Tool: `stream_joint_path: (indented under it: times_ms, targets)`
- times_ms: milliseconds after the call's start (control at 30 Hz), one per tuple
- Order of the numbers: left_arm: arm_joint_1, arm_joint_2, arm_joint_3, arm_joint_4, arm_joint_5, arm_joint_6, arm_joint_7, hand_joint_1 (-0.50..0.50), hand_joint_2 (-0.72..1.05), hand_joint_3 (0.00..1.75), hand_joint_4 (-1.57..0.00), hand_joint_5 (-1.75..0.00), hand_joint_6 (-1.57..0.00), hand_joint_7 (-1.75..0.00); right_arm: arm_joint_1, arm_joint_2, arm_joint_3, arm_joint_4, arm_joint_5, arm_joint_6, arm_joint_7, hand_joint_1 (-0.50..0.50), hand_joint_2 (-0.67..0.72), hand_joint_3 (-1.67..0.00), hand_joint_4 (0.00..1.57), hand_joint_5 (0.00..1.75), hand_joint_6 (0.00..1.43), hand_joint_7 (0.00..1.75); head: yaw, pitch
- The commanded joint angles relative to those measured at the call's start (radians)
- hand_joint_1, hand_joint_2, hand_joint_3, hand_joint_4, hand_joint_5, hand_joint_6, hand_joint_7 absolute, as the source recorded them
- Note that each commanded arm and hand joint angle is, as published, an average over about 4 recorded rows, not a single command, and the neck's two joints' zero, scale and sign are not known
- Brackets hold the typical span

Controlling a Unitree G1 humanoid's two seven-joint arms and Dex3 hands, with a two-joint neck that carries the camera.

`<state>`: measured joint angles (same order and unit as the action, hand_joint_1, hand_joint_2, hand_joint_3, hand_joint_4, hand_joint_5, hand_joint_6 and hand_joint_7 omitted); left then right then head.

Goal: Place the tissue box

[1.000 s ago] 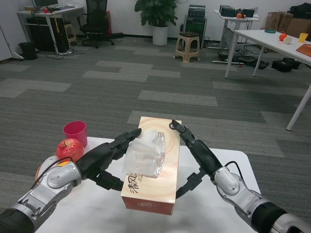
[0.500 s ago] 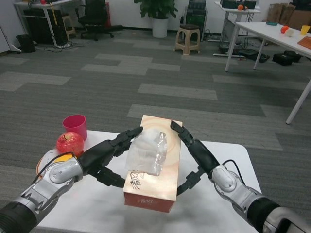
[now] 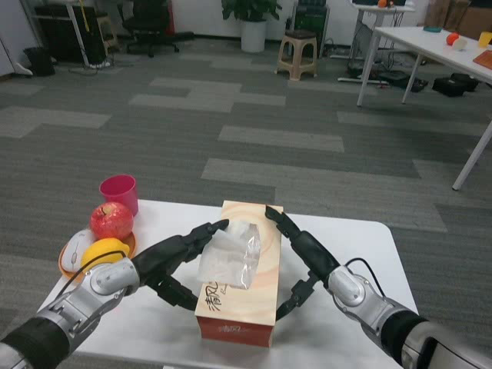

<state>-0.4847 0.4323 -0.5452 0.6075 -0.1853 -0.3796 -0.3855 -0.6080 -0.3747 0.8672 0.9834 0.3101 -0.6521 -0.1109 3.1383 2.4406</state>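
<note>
Here, the left hand (image 3: 175,257) and right hand (image 3: 301,247) press the tissue box's (image 3: 239,286) long sides at the white table's (image 3: 350,238) middle, seemingly setting it down; next, both must ease apart.

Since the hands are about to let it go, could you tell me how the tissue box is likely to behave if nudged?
The tissue box is long and lies flat on the white table, so it should slide, not tip. It is probably light cardboard that dents under squeezing. The loose tissue on top looks floppy.
</note>
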Motion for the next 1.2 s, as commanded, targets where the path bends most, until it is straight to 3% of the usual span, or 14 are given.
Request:
stream_joint_path:
  times_ms: [33, 333, 633, 900, 1033, 1200]
  targets:
    - [-0.04, -0.053, -0.038, 0.021, 0.011, -0.038, -0.019, 0.5, 0.69, 0.04, 0.0, -0.51, 0.0, 0.0, -0.044, 0.044, 0.03, 0.028, -0.006, -0.018, 0.009, -0.46, -0.29, -0.4, 0.0, 0.0, 0.0, 0.14, -0.001, -0.005]
    - [-0.058, -0.073, -0.08, 0.138, 0.02, -0.056, -0.016, 0.5, 0.69, 0.02, 0.0, -0.51, 0.0, 0.0, -0.051, 0.057, 0.075, 0.119, -0.007, -0.018, -0.002, -0.5, -0.27, -0.4, 0.0, 0.05, 0.0, 0.14, -0.002, -0.014]
    - [-0.07, -0.092, -0.111, 0.239, 0.014, -0.076, -0.009, 0.5, 0.69, 0.04, 0.0, -0.51, 0.0, 0.0, -0.044, 0.065, 0.083, 0.186, -0.008, -0.017, -0.006, -0.47, -0.22, -0.4, 0.01, 0.0, 0.0, 0.14, -0.008, -0.027]
    - [-0.066, -0.099, -0.115, 0.28, 0.004, -0.087, -0.007, 0.5, 0.69, 0.0, 0.0, -0.51, 0.0, 0.0, -0.024, 0.064, 0.076, 0.189, -0.007, -0.017, -0.004, -0.46, -0.24, -0.4, 0.0, 0.0, 0.0, 0.14, -0.009, -0.034]
    - [-0.064, -0.101, -0.116, 0.292, -0.009, -0.095, -0.006, 0.5, 0.69, 0.09, 0.0, -0.51, 0.0, 0.0, -0.018, 0.063, 0.07, 0.187, -0.007, -0.017, -0.002, -0.46, -0.22, -0.4, 0.0, 0.0, 0.0, 0.14, -0.005, -0.032]
    - [-0.056, -0.103, -0.111, 0.294, -0.024, -0.106, -0.006, 0.5, 0.69, 0.0, 0.0, -0.51, 0.0, 0.0, -0.008, 0.061, 0.049, 0.178, -0.008, -0.017, 0.003, -0.46, -0.24, -0.4, 0.0, 0.0, 0.0, 0.14, -0.002, -0.03]
